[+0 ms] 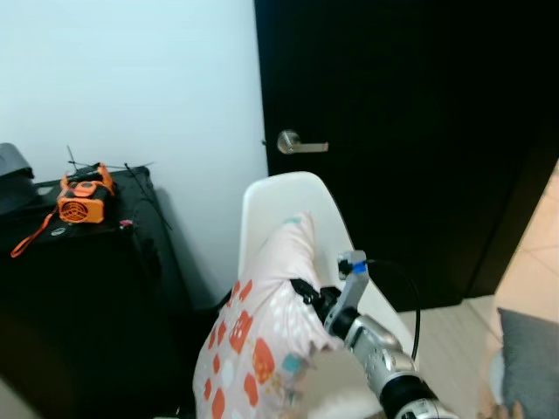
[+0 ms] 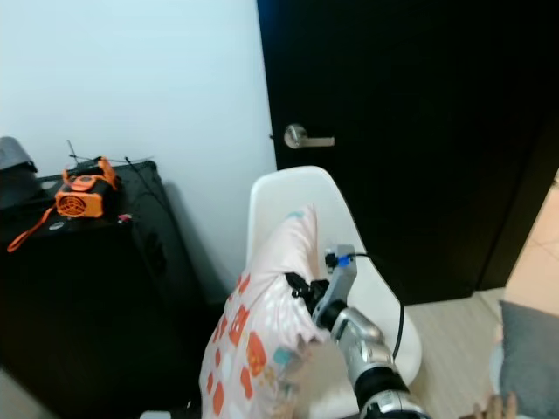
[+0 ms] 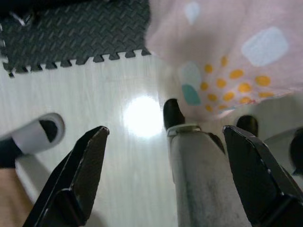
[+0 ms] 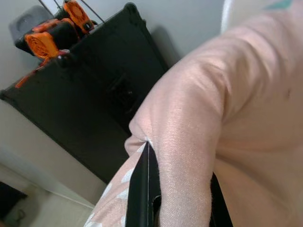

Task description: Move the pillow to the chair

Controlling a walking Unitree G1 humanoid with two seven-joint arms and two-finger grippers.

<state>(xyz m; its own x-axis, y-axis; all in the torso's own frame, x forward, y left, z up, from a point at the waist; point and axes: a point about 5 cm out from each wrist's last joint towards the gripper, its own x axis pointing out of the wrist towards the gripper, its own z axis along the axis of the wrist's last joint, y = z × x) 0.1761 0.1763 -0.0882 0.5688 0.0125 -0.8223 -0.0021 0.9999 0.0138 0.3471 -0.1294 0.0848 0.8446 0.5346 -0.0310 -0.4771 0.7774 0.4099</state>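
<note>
Right gripper (image 2: 301, 292) pinches the pillow (image 1: 262, 336), fabric bunched between its fingers; pillow hangs in front of the white chair (image 1: 288, 205). Left gripper (image 3: 163, 156) spread wide, low over the floor (image 3: 113, 156) beside a chair leg (image 3: 199, 175).

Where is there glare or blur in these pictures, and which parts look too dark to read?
Left wrist view: a bright glare spot on the pale floor, and the open left pincer is soft at close range. Right wrist view: the pillow is blurred where the right pincer pinches it. Eye views: the black door and black cabinet lose detail in shadow; the white chair is clear.
</note>
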